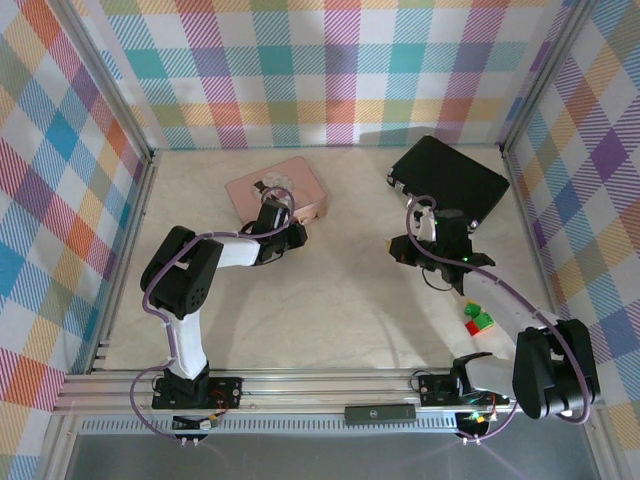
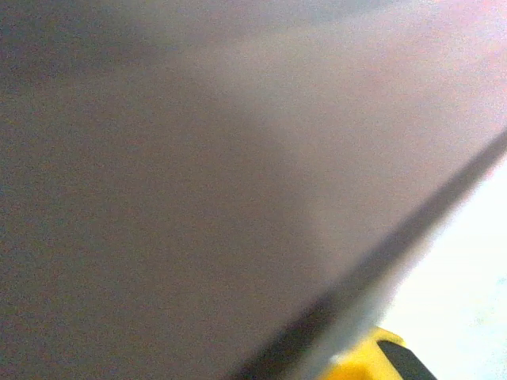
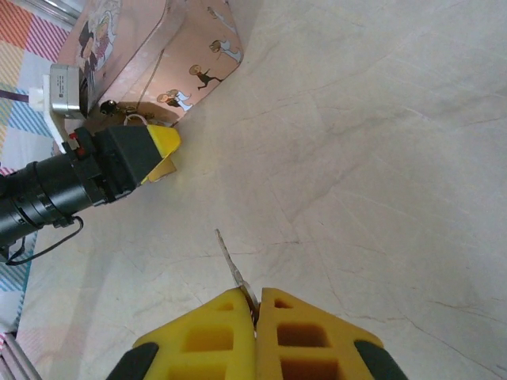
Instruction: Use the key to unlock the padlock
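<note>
My right gripper (image 3: 255,305) is shut on the key (image 3: 231,261), a thin silvery blade that sticks out past the yellow fingertips above the bare table. In the top view this gripper (image 1: 400,250) hangs mid-table on the right. My left gripper (image 1: 290,236) presses against the near edge of the pink box (image 1: 277,187). From the right wrist its yellow fingers (image 3: 162,143) lie at the box's foot. A thin silvery loop, the padlock's shackle (image 3: 137,119), rises just behind them; the brass body is hidden. The left wrist view is blurred pink box wall (image 2: 198,158) with one yellow fingertip (image 2: 360,364).
A black case (image 1: 450,178) lies at the back right, close behind the right arm. A red-green-yellow cube (image 1: 479,319) sits near the right arm's base. Plaid walls close in the table on three sides. Pale tabletop (image 1: 340,290) stretches between the two grippers.
</note>
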`<state>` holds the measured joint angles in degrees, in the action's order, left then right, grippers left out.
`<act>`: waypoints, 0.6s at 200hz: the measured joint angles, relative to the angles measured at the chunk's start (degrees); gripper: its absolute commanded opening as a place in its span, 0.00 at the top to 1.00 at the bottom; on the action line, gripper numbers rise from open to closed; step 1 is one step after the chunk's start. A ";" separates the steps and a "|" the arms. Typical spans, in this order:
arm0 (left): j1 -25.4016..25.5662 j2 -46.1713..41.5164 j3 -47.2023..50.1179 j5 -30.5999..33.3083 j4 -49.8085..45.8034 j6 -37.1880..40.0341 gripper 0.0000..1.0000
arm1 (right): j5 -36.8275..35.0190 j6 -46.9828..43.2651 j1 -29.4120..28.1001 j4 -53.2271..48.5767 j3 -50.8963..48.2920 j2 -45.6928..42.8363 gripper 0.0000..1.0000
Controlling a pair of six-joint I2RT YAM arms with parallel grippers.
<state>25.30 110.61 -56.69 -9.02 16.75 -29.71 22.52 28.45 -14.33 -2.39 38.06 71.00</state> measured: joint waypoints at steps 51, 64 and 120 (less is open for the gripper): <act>0.42 -2.03 4.63 -6.43 8.96 -12.13 1.00 | 3.32 8.94 -7.15 13.29 -3.48 9.38 1.00; 0.81 -2.80 6.23 -6.60 12.15 -14.97 1.00 | 4.17 11.43 -9.11 17.16 -3.69 12.46 1.00; 2.80 -3.54 10.21 -7.80 27.65 -27.82 1.00 | 6.62 20.68 -13.86 33.70 -3.76 21.59 1.00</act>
<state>28.10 107.07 -46.48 -16.82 44.40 -57.54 29.15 49.12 -28.18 31.31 34.30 92.60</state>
